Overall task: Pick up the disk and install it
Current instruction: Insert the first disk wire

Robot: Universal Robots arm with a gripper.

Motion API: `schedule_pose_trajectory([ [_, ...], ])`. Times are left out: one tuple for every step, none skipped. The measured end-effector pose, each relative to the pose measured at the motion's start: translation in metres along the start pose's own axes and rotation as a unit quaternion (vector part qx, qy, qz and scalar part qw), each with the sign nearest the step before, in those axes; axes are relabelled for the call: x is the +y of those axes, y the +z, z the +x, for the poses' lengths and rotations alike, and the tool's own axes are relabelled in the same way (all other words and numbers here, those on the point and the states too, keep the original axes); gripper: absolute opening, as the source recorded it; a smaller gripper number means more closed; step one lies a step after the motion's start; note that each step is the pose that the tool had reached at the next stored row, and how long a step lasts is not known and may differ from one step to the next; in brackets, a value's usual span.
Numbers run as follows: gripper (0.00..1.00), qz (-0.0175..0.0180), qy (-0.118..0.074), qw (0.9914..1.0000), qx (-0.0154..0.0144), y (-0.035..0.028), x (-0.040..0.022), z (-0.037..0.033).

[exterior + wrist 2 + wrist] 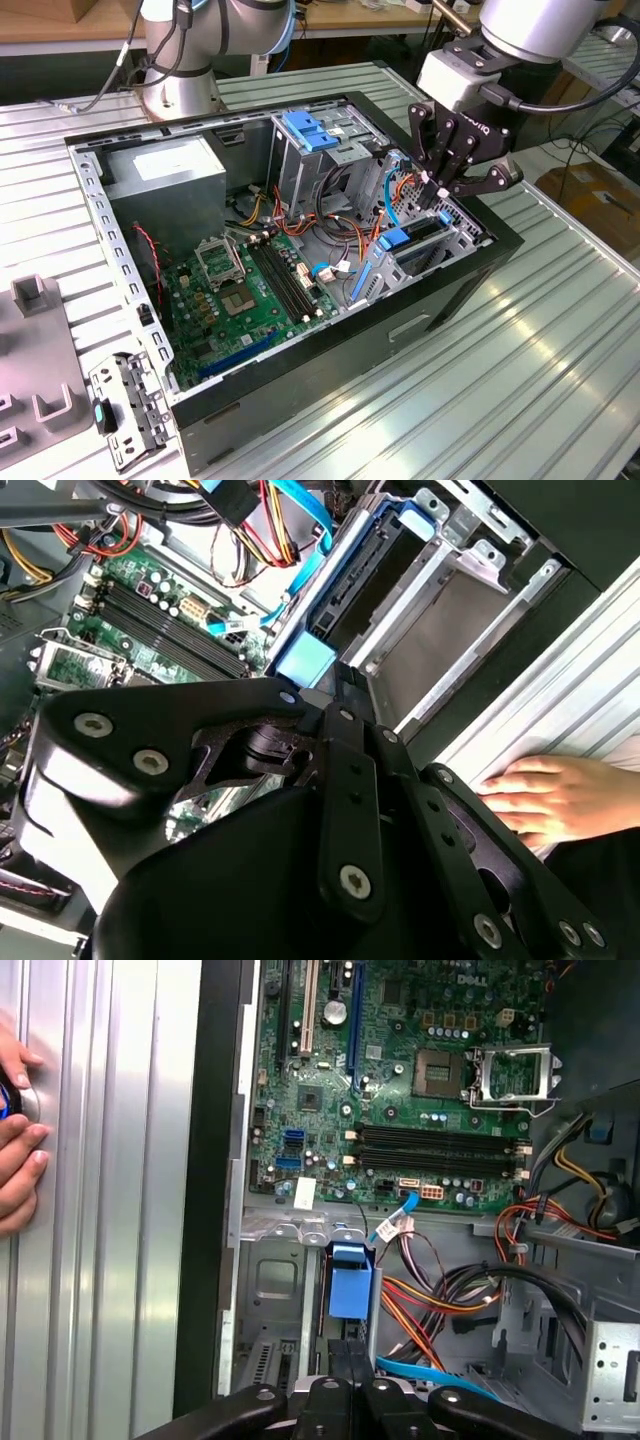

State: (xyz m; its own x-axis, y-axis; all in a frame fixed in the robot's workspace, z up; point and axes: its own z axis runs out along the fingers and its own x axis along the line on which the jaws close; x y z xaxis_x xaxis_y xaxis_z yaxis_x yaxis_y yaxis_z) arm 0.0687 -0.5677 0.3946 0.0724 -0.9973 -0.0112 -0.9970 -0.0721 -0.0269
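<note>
The disk [412,243], dark with bright blue carrier rails, stands on edge in the grey drive bay [458,238] at the corner of the open computer case on the exterior view's right. In the first wrist view its blue end tab [350,1285] shows in the bay slot. My gripper [432,195] hangs directly over the disk's far end with its black fingers [338,1375] pressed together. The fingers sit right at the disk's edge, and I cannot tell whether they touch it. In the second wrist view the disk [370,575] lies in the bay just beyond the gripper's linkage.
The case holds a green motherboard [250,290], bundles of coloured cables [340,225] and a tall grey cage with a blue latch plate [310,130]. A person's hand [560,795] rests on the ribbed metal table beside the case. A grey bracket [125,405] lies on the table's near corner.
</note>
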Motion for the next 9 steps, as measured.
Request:
schedule_pose_trajectory([
  [0.11, 0.0000, 0.000, 1.00000, -0.0001, -0.0005, 0.0000, 0.0000],
  [0.11, 0.0000, 0.000, 1.00000, -0.0001, -0.0005, 0.0000, 0.0000],
  [0.11, 0.0000, 0.000, 1.00000, -0.0002, -0.0005, 0.0000, 0.0000],
  [0.11, 0.0000, 0.000, 1.00000, -0.0001, -0.0006, 0.0000, 0.0000],
  [0.11, 0.0000, 0.000, 1.00000, 0.0000, -0.0006, 0.0000, 0.0000],
  [0.11, -0.0001, 0.000, 1.00000, 0.0000, -0.0007, 0.0000, 0.0000],
  [0.11, -0.0001, 0.000, 1.00000, 0.0000, -0.0007, 0.0000, 0.0000],
  [0.11, 0.0000, 0.000, 1.00000, 0.0000, -0.0006, 0.0000, 0.0000],
  [0.11, -0.0001, 0.000, 1.00000, 0.0000, -0.0006, 0.0000, 0.0000],
])
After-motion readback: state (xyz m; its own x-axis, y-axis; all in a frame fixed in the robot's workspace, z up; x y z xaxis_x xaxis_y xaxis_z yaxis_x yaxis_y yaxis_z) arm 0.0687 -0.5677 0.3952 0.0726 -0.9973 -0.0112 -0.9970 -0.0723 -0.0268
